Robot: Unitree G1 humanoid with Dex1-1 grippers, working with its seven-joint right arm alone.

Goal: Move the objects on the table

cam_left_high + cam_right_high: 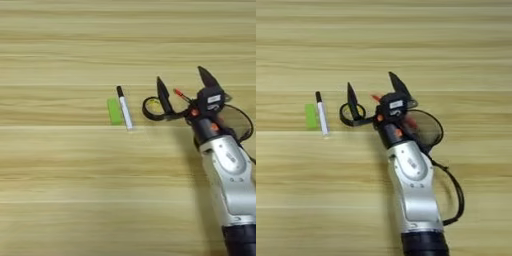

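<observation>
objects: one green block [114, 111] | one marker [124, 107] | one tape roll [153, 108] | one pen [181, 94] | fingers [352, 102] spread apart, holding nothing

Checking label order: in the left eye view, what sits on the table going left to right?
green block → white black-capped marker → black tape roll with yellow core → thin red-capped pen → right gripper, fingers open

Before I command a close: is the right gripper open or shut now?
Open. The right gripper's two black fingers stand spread wide apart above the table, one by the tape roll, nothing between them.
</observation>
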